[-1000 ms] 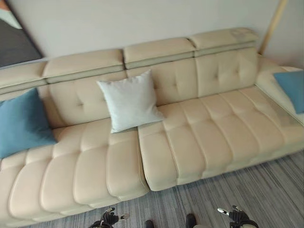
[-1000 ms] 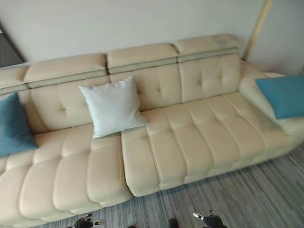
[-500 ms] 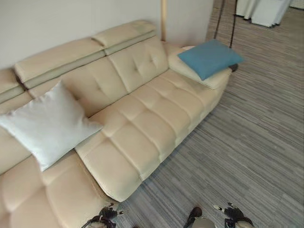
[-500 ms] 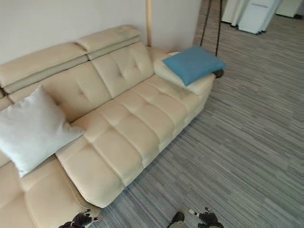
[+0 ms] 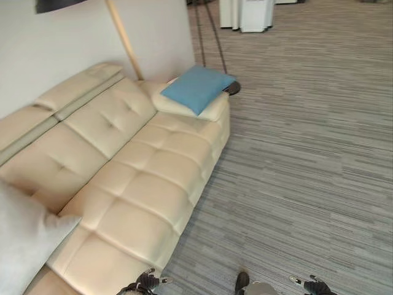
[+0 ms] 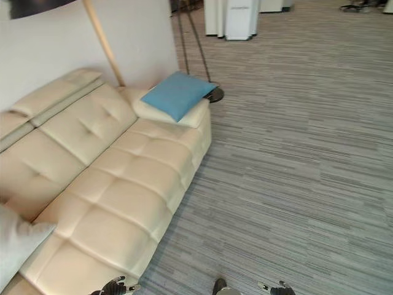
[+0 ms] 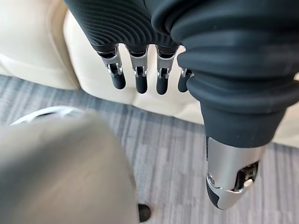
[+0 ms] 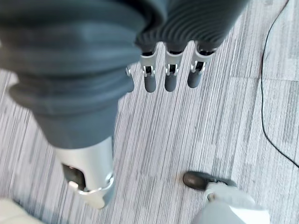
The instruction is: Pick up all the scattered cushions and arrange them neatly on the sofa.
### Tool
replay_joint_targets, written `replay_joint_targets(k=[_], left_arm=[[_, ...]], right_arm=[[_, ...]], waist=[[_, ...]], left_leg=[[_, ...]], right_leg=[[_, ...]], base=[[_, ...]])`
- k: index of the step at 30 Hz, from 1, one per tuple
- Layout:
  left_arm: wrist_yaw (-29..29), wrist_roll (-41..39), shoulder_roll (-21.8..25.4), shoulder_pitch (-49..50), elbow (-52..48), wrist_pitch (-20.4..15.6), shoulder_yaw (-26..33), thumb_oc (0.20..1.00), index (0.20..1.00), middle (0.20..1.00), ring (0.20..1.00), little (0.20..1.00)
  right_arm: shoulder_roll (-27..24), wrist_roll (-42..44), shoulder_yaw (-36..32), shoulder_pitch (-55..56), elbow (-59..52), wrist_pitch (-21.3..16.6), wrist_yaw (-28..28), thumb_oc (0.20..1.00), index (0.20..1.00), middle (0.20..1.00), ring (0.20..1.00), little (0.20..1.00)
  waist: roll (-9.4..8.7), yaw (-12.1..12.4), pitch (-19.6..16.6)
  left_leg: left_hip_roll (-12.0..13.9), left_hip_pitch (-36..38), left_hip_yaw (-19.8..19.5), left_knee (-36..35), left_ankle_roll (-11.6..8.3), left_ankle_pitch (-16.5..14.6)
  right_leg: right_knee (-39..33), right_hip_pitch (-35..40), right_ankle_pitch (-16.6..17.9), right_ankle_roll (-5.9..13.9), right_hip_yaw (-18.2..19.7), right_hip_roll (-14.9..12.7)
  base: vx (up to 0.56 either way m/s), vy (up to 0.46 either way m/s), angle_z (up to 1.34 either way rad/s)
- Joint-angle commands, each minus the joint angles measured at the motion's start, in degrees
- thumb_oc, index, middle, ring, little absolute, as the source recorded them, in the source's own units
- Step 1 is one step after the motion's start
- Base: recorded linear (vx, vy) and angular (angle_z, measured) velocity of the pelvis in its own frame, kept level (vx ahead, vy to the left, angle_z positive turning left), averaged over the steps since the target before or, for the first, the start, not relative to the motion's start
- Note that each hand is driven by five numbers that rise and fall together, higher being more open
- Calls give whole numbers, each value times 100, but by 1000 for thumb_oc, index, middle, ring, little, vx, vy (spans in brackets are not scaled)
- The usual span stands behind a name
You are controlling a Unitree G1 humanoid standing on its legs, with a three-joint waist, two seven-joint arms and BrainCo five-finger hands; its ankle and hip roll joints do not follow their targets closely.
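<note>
A cream sofa [image 5: 141, 184] runs from the lower left toward the far wall. A blue cushion [image 5: 196, 88] lies flat on the sofa's far armrest [image 5: 216, 112]. A corner of a white cushion [image 5: 24, 239] leans on the seat at the lower left edge. My left hand [image 5: 146, 284] hangs low by the sofa's front corner, its fingers [image 7: 138, 77] straight and holding nothing. My right hand [image 5: 312, 286] hangs over the carpet at the bottom right, fingers [image 8: 170, 74] straight and empty too.
Grey striped carpet [image 5: 307, 153] spreads to the right of the sofa. A floor lamp's pole [image 5: 123, 38] and dark round base [image 5: 232, 88] stand by the armrest. White furniture [image 5: 249, 13] stands at the far end of the room.
The camera has swung further right: the sofa and white cushion slid toward the left edge and more carpet shows. Both hands still hang low and empty.
</note>
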Motion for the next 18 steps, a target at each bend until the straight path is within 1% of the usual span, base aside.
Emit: replay_joint_targets(k=[1,2,3,4,5,6,7,8,9,10,11,12,14,15,16,17,18], left_arm=[[40,-125,135,-203,-25,-92,-86,1000,1000,1000,1000,1000],[40,-125,134,-205,-25,-91,-86,1000,1000,1000,1000,1000],[51,-133,137,-169,47,-103,-66,1000,1000,1000,1000,1000],[51,-133,136,-171,48,-103,-66,1000,1000,1000,1000,1000],[69,-144,149,-166,92,-113,-54,1000,1000,1000,1000,1000],[94,-205,173,-162,164,-119,7,1000,1000,1000,1000,1000],[90,-227,181,-85,225,-103,85,1000,1000,1000,1000,1000],[82,-199,172,-38,238,-92,105,1000,1000,1000,1000,1000],[66,-175,168,-8,249,-88,118,1000,1000,1000,1000,1000],[38,-114,191,12,285,-65,130,1000,1000,1000,1000,1000],[25,-60,206,22,291,-65,125,1000,1000,1000,1000,1000],[23,-10,248,11,273,-46,126,1000,1000,1000,1000,1000],[23,7,295,-26,246,-37,147,1000,1000,1000,1000,1000],[34,-33,328,-55,199,-18,166,1000,1000,1000,1000,1000],[39,-68,336,-82,149,-23,163,1000,1000,1000,1000,1000],[43,-75,359,-86,107,-16,144,1000,1000,1000,1000,1000],[47,-79,368,-100,109,-16,127,1000,1000,1000,1000,1000]], right_arm=[[-98,-76,-73,-284,-16,-71,50,1000,1000,1000,1000,1000],[-98,-77,-73,-286,-16,-71,51,1000,1000,1000,1000,1000],[-132,-107,-8,-347,-46,-109,39,1000,1000,1000,1000,1000],[-134,-107,-9,-348,-46,-109,39,1000,1000,1000,1000,1000],[-150,-125,43,-407,-79,-127,26,1000,1000,1000,1000,1000],[-158,-147,95,-461,-111,-130,14,1000,1000,1000,1000,1000],[-156,-226,112,-441,-107,-99,62,1000,1000,1000,1000,1000],[-148,-279,112,-414,-88,-94,58,1000,1000,1000,1000,1000],[-141,-339,107,-391,-56,-85,71,1000,1000,1000,1000,1000],[-88,-368,98,-379,1,-58,129,1000,1000,1000,1000,1000],[-50,-365,95,-352,18,-56,163,1000,1000,1000,1000,1000],[19,-350,100,-333,39,-35,206,1000,1000,1000,1000,1000],[87,-333,93,-311,58,-26,241,1000,1000,1000,1000,1000],[120,-304,95,-310,68,-11,277,1000,1000,1000,1000,1000],[109,-310,99,-315,62,1,274,1000,1000,1000,1000,1000],[104,-302,73,-300,51,4,257,1000,1000,1000,1000,1000],[109,-302,45,-288,60,-4,239,1000,1000,1000,1000,1000]], waist=[[157,295,409],[150,292,398],[268,447,424],[269,444,413],[343,537,424],[389,701,500],[440,752,425],[453,767,370],[443,765,301],[366,756,209],[307,753,157],[218,743,102],[147,725,65],[126,683,100],[121,643,162],[180,613,231],[256,581,282]], left_leg=[[-416,-404,-68,-749,515,-377],[-429,-405,-66,-783,518,-348],[-698,-475,-549,-1677,441,51],[-700,-479,-552,-1704,442,75],[-777,-684,-803,-1986,396,362],[-888,-931,-971,-2497,325,617],[-816,-800,-931,-2670,353,711],[-827,-718,-916,-2690,393,761],[-863,-667,-907,-2702,428,747],[-908,-614,-823,-2596,507,657],[-951,-579,-781,-2539,572,577],[-1009,-485,-725,-2465,689,432],[-1047,-358,-662,-2426,838,236],[-1076,-174,-614,-2397,977,76],[-1115,-49,-576,-2390,1071,-20],[-1101,159,-523,-2412,1160,-113],[-1062,323,-520,-2473,1199,-175]], right_leg=[[-27,764,-696,362,302,-205],[-33,751,-685,364,299,-216],[-82,866,-764,411,505,-16],[-88,853,-752,411,501,-16],[-106,920,-787,411,631,101],[-109,1154,-965,418,993,222],[-179,1293,-1063,460,1113,262],[-222,1397,-1091,490,1131,235],[-213,1446,-1134,519,1128,179],[-110,1499,-1196,582,1152,48],[4,1493,-1218,625,1182,-13],[379,1395,-1204,687,1219,-74],[914,1198,-1138,797,1239,-117],[1806,786,-766,961,1264,-147],[2224,614,-323,1087,1210,-226],[2893,317,35,1115,1044,-330],[3204,63,74,1049,922,-382]], base=[[192,35,-91],[270,54,-81],[192,25,-71],[316,40,-116],[394,55,-110],[580,133,-152],[572,170,-94],[400,182,-124],[419,204,-97],[412,201,-78],[468,216,-30],[329,144,22],[254,129,33],[210,138,32],[218,156,17],[195,139,13],[300,131,14]])
